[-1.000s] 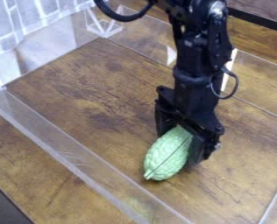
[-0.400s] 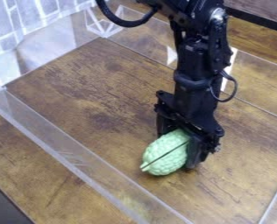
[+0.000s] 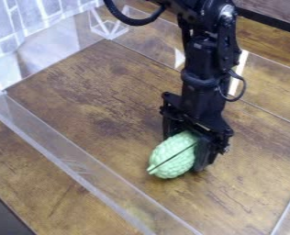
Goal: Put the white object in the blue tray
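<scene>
Brown wood grain covers the worktop [image 3: 80, 96], which runs from the left of the frame across to the right edge, with darker streaks in the boards. Over it comes a black robot arm [image 3: 206, 55], entering at the top of the frame, with a black cable [image 3: 134, 18] looping out to its upper left. The arm reaches down to a spot right of and below the middle of the frame, where the claw [image 3: 196, 138] is grasping a pale green, rounded object [image 3: 174, 155] by its upper right end. That object has a fine, bumpy texture and a thin dark line running slantwise across it, and its rounded lower left end faces the lower left of the frame. A white item [image 3: 240, 64] shows only partly behind the arm, in the upper right; whether that is the white object of the task cannot be told. A clear, see-through strip [image 3: 64, 151] slants from the left edge down to the bottom of the frame. Grey-and-white, brick-patterned material [image 3: 25, 23] fills the upper left corner.
</scene>
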